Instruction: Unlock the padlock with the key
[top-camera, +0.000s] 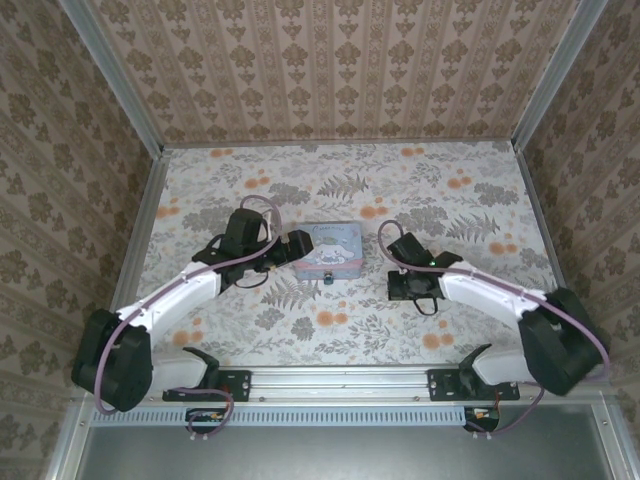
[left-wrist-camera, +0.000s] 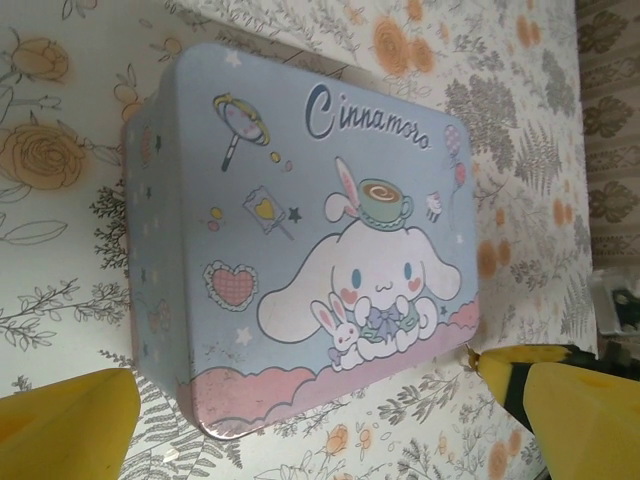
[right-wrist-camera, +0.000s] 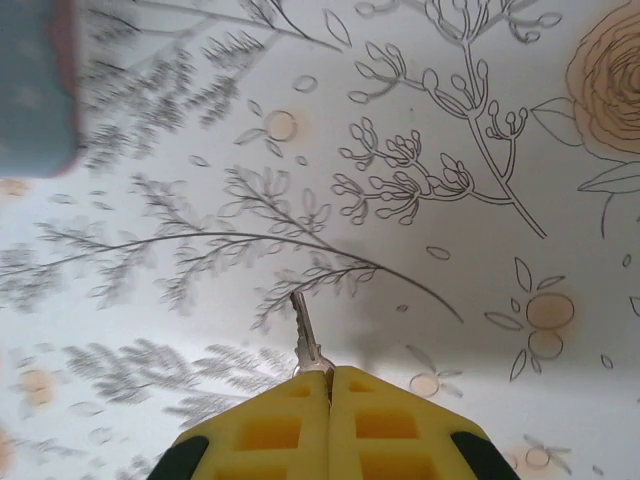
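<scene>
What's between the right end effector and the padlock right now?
In the top view, only bare floral tabletop lies between the right end effector and the padlock at the front edge of the tin. It grips the key.

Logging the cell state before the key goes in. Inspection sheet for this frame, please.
Surface: floral-print table, flat.
Job's things: padlock at the tin's near side, too small for detail; key gripped at its head, blade pointing forward above the table.
Clutter: pastel cartoon tin, lid closed, mid-table.
Grippers: left gripper open, tin just ahead of its fingers; right gripper shut on the key.
Cables: pinkish cable along each arm, looping at the wrist.
Surroundings: patterned wallpaper walls on three sides, metal frame posts at the corners.
</scene>
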